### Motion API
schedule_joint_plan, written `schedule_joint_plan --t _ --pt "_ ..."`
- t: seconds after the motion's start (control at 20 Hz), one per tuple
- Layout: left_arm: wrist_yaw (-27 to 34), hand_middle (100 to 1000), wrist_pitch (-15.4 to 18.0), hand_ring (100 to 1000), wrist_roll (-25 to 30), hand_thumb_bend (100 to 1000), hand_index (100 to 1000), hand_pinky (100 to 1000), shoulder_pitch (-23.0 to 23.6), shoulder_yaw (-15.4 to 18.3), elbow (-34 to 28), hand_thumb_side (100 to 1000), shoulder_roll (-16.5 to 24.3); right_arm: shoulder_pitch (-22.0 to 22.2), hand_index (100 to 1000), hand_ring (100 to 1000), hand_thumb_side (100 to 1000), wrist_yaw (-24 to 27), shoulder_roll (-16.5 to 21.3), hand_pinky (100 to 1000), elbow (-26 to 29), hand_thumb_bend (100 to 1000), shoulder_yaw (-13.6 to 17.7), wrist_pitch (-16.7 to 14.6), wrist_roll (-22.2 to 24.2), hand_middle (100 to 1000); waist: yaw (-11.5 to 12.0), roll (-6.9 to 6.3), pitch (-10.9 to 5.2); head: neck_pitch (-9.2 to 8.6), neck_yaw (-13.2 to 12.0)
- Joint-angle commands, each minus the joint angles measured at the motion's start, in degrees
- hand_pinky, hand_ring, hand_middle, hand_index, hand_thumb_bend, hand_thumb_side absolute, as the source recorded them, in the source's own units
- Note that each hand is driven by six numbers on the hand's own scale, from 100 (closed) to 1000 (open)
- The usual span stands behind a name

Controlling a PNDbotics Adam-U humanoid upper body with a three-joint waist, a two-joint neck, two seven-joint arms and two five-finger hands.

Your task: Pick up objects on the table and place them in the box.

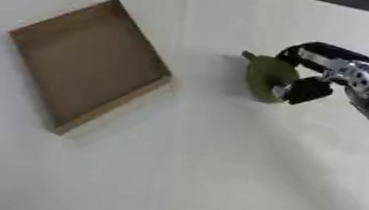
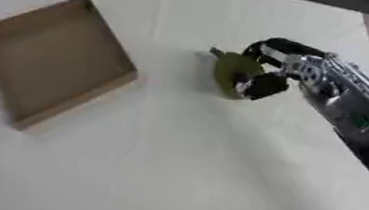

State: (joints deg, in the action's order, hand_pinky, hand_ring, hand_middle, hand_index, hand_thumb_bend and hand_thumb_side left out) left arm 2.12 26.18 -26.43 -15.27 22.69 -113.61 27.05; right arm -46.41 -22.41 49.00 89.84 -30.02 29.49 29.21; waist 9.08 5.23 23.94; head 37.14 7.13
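Right hand [image 1: 315,72]: black with silver parts, entered from the right side on a black and silver arm [image 2: 350,110]. Its fingers [image 1: 305,51] are curled over the top of a green object, and its thumb [image 1: 306,90] is set against the object's lower right side; the object is thus held between them.

Green object [image 1: 266,77]: olive green, rounded, with a short stem-like point at its upper left; likely a pear-shaped piece, though its exact kind cannot be made out. It is located right of centre on the table, well apart from the box. A shadow is cast just to its left; whether it is resting on the surface or lifted off it cannot be told.

Box [image 1: 87,62]: shallow, brown, open-topped, with a lighter rim along its lower right edge. It is placed on the left half of the table, turned askew. Nothing can be seen inside it.

Table [image 1: 214,181]: covered in white, with faint creases.

Left hand: shown in neither view.
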Motion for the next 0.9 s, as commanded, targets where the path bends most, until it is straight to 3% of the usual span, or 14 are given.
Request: schedule_joint_plan --t 0.05,0.15,0.45,0.65,0.9 --pt "0.26 678 -0.05 766 0.31 100 830 762 -0.12 0.39 -0.98 649 0.88 -0.79 800 833 348 -0.61 0.38 878 -0.94 100 0.15 -0.11 0.27 667 0.08 -0.28 -1.19 -0.75 -0.05" --pt "0.27 676 -0.08 766 0.32 100 830 762 -0.06 0.41 -0.98 649 0.84 -0.99 750 769 329 -0.94 0.19 840 -0.72 100 0.31 -0.17 -1.13 605 0.07 -0.26 -1.23 -0.75 -0.11" --pt "0.32 669 -0.1 765 0.32 100 830 762 0.04 0.48 -0.98 650 0.82 -0.74 747 632 249 -2.8 0.81 744 3.97 100 1.51 -1.64 -10.68 600 -0.01 -0.21 -1.37 -0.8 -0.46" --pt "0.29 666 -0.13 765 0.26 100 830 762 0.12 0.5 -0.98 649 0.85 -0.03 731 591 236 -5.68 2.01 700 9.17 100 2.57 -2.96 -15.92 582 -0.15 -0.2 -1.5 -0.92 -0.63" --pt "0.24 663 -0.08 764 0.17 100 829 762 0.25 0.52 -0.98 649 0.99 0.78 743 592 218 -9.58 3.93 692 17.27 100 4.95 -4.54 -18.06 599 -0.35 -0.27 -1.66 -0.83 -0.9"
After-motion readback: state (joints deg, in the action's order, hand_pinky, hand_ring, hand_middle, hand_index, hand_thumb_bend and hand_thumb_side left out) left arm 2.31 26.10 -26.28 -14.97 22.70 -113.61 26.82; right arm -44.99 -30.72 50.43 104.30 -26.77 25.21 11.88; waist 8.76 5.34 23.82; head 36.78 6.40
